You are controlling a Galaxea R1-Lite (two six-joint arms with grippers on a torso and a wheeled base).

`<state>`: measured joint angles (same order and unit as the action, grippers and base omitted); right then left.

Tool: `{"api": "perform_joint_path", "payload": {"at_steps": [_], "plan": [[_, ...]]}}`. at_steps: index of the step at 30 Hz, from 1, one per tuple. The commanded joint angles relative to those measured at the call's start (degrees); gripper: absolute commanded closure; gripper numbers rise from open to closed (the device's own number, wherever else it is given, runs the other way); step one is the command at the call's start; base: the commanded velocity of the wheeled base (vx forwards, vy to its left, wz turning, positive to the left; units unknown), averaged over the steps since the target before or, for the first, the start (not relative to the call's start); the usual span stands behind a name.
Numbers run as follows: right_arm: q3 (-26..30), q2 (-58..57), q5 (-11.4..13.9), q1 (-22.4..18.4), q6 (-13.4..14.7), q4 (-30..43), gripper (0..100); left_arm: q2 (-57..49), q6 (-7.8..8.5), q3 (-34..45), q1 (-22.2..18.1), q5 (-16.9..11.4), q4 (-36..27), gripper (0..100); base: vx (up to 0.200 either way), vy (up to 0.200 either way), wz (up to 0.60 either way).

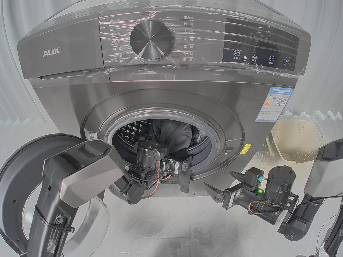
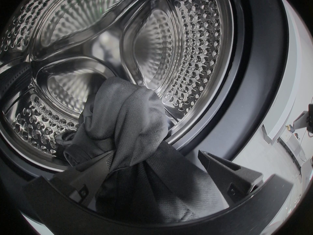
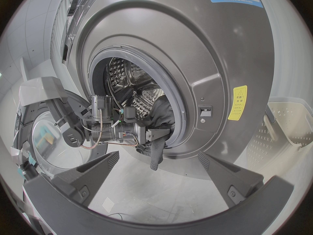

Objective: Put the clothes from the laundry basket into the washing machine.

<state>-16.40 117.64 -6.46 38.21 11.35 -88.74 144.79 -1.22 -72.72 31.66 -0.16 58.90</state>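
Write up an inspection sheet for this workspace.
Surface: pale grey floor.
Job's things: dark grey fabric garment half inside the grey metal front-loading washing machine, one end hanging over the rim; cream perforated plastic laundry basket beside it, no clothes seen inside.
Clutter: small pale scrap on the floor.
Grippers: left gripper open at the drum mouth, garment between its fingers; right gripper open, empty.
Cables: copper-coloured cable at the left wrist.
Surroundings: round door swung open; pale curtain behind.
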Motion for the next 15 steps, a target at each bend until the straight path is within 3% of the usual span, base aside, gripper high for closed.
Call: {"api": "perform_joint_path", "payload": {"at_steps": [1,2,15], "plan": [[-0.3,-0.1,0.0,0.0,0.0,0.0,0,2.9,0.08,-1.7,-0.2,0.0,0.0,0,0.0,0.0,0.0],[-0.4,-0.2,0.0,0.0,0.0,-0.1,0,3.2,0.08,-2.2,-0.2,0.0,-0.2,100,0.0,0.0,0.0],[-0.8,-0.3,0.0,0.0,0.0,-0.1,0,3.1,-0.54,-7.0,-1.8,1.5,1.7,100,0.0,0.0,0.0]]}}
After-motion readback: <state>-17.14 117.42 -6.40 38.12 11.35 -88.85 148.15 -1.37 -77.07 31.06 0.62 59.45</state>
